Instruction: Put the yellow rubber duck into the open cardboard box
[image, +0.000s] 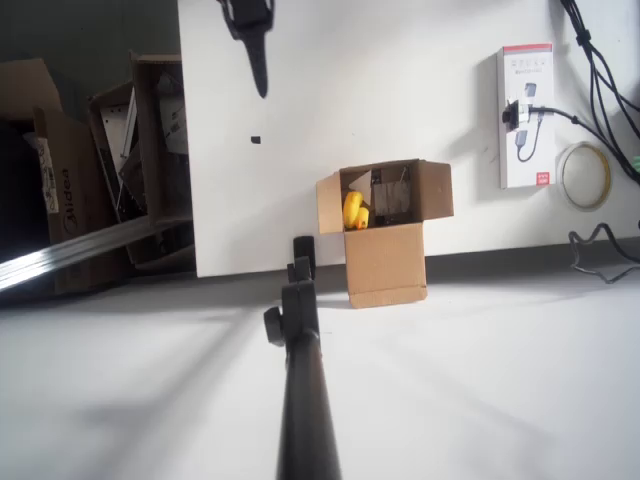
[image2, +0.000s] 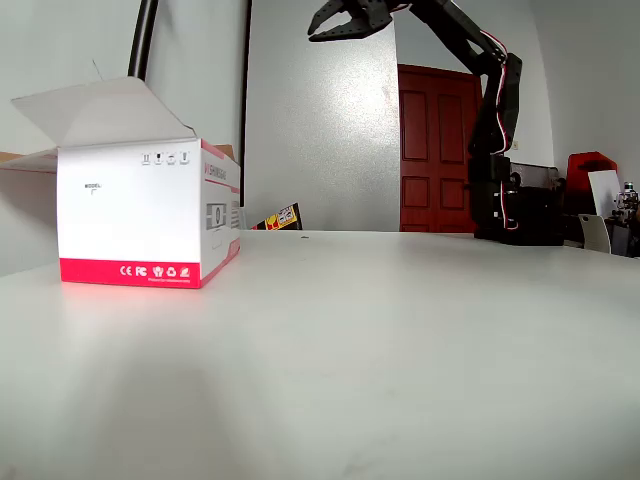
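in the overhead view the yellow rubber duck (image: 355, 213) lies inside the open cardboard box (image: 385, 262), at the left side of the opening, beside some grey papery clutter that fills the rest of it. the box stands at the near edge of the white table (image: 400, 90), its flaps spread out to the left, right and front. the gripper (image: 258, 60) shows as a dark pointed shape near the top of that view, well apart from the box and up-left of it, with nothing in it. in the fixed view the gripper (image2: 345, 22) hangs high above the table at the end of the raised black arm (image2: 495, 110), its two fingers parted and empty. a white and red product box (image: 525, 117) lies on the table to the right in the overhead view, with a black cable (image: 590, 60) running by it and a roll of tape (image: 585, 175) just beside it. a small dark mark (image: 256, 140) sits on the table below the gripper. larger dark cardboard boxes (image: 60, 180) stand on the floor to the left.
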